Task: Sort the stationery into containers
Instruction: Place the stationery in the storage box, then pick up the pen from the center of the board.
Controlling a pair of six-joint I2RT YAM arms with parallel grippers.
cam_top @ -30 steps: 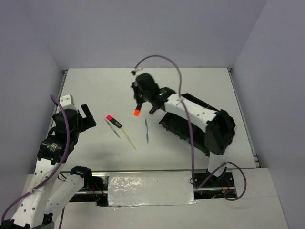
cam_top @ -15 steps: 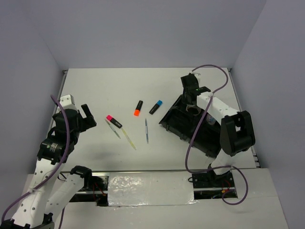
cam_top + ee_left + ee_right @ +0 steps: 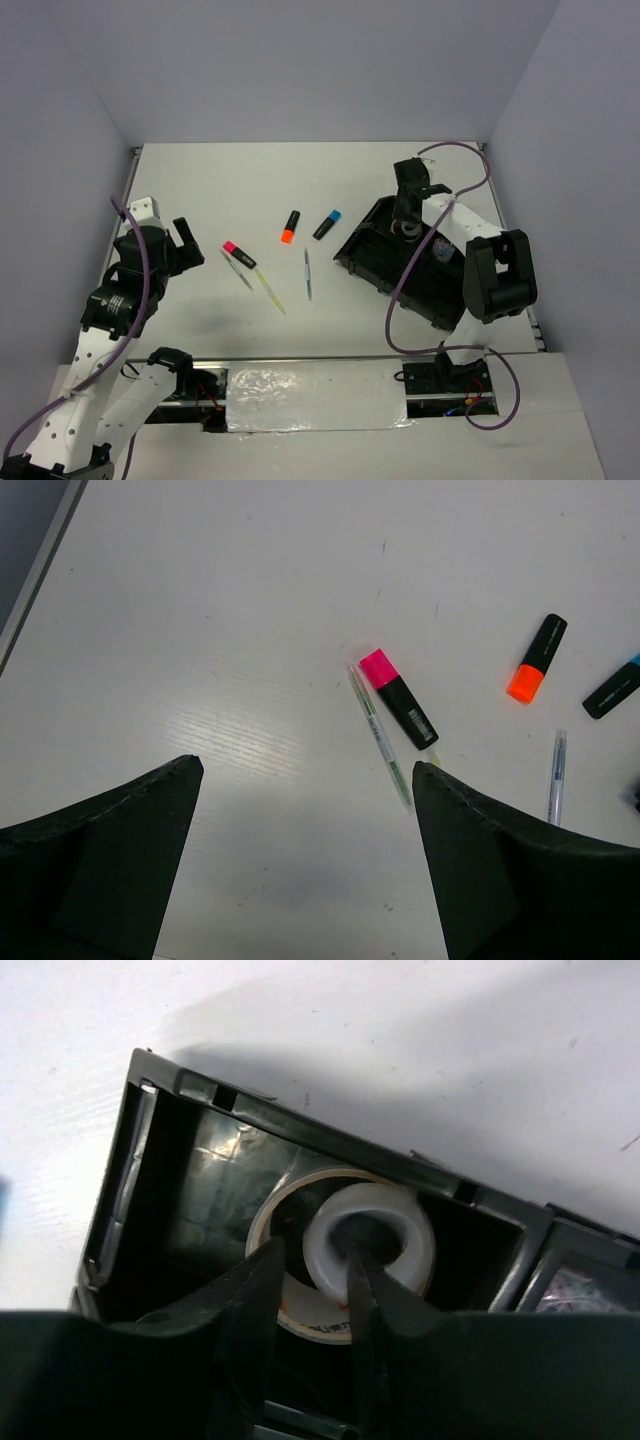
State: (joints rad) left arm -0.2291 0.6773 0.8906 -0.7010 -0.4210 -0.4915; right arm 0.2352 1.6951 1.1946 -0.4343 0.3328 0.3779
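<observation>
Right gripper [image 3: 312, 1260]: over the far corner of the organizer tray [image 3: 330, 1125]. Its two fingers are opening around the left wall of a white tape roll [image 3: 385, 1222], one finger outside the ring and the other in its hole.
Tape roll: inside the tray's corner compartment, with its hole facing the right wrist camera. A wider ring with a tan rim [image 3: 262, 1228] shows just behind it in the same compartment.
Organizer tray: black with dividers. It lies skewed on the right part of the white table [image 3: 220, 180], under the right arm.
Left gripper [image 3: 308, 768]: jaws spread wide with nothing between them, hanging above bare table on the left side, well apart from the tray.
Pink-capped highlighter [image 3: 398, 698]: lies flat on the table ahead of the left gripper.
Grey pen [image 3: 380, 735]: just beside the pink-capped highlighter, roughly parallel to it.
Orange-capped highlighter [image 3: 290, 227]: near the table's middle, cap toward the arms.
Blue-capped highlighter [image 3: 326, 224]: just right of the orange one, between it and the tray.
Blue pen [image 3: 307, 274]: nearer the arms than the two highlighters, left of the tray.
Yellow pen [image 3: 270, 290]: lies slanted between the grey pen and the blue pen.
</observation>
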